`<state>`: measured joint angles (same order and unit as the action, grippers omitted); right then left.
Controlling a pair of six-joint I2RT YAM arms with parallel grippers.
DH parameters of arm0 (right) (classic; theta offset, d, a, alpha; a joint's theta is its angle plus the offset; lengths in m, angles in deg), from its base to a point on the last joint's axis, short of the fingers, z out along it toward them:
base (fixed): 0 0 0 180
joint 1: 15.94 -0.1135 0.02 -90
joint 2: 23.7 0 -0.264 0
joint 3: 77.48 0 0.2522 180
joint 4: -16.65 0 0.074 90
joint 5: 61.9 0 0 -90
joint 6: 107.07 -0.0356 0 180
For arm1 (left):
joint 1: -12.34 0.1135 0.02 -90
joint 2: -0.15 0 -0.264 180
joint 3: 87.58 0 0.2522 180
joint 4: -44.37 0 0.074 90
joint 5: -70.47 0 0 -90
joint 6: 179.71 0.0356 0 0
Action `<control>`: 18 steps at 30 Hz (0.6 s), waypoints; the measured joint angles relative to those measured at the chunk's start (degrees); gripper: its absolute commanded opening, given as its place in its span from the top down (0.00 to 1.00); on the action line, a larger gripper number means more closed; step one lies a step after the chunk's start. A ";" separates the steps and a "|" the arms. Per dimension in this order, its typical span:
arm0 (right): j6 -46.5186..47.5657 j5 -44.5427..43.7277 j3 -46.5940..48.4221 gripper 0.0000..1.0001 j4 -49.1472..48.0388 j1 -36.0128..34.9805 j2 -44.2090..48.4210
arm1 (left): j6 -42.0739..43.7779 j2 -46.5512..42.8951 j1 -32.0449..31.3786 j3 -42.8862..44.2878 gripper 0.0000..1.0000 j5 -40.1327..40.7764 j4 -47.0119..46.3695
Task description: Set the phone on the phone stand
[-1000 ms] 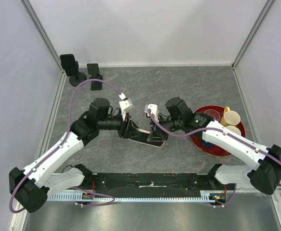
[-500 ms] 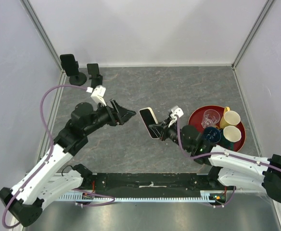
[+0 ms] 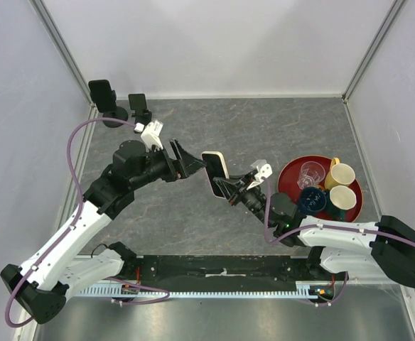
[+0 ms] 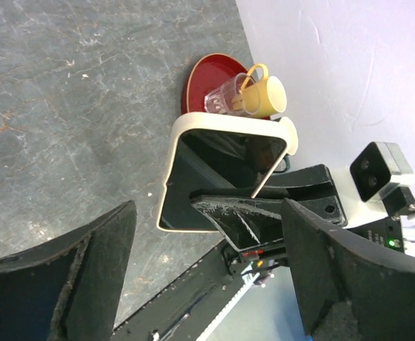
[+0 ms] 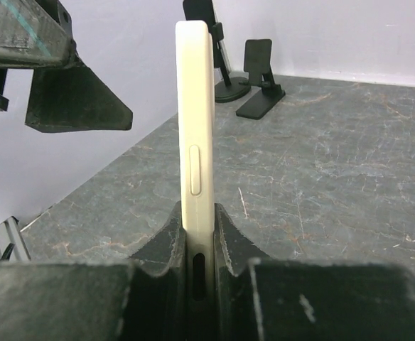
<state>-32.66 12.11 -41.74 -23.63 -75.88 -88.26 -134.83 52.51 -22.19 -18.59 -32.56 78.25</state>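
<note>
Cream-cased phone (image 3: pixel 214 172) is pinched by its lower end in the right gripper (image 3: pixel 225 189) at frame centre, long axis raised. Just left, the left gripper (image 3: pixel 190 162) is spread wide. The empty phone stand (image 3: pixel 139 106) is seen upper left, nearer that arm.

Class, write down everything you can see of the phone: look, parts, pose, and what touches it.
The phone is slim, with a dark glossy screen in a cream, plastic-looking case with rounded corners; a long button shows on its side edge. It is held in the air, its lower end clamped between the right gripper's fingers. The open left gripper is close by but seems not to touch it.
</note>
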 measured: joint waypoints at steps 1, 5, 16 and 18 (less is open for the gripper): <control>0.24 -0.09 0.52 1.00 0.02 -0.13 -0.87 | 0.07 0.28 -0.24 0.50 0.09 0.50 0.52; 0.46 -1.14 2.27 1.00 0.13 -1.33 -4.09 | 1.16 0.96 -2.89 0.70 0.07 4.11 1.29; 2.38 -6.45 8.09 1.00 0.02 -7.45 -9.81 | 2.75 4.13 -6.14 0.72 0.05 12.31 0.15; 2.69 -7.48 8.59 1.00 -0.02 -8.07 -10.34 | 3.08 4.39 -6.60 0.72 0.08 13.16 -0.07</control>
<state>-29.98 4.63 -33.15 -23.66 -83.95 -98.60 -131.75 56.90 -28.79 -17.87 -19.41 78.18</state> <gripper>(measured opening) 0.175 0.951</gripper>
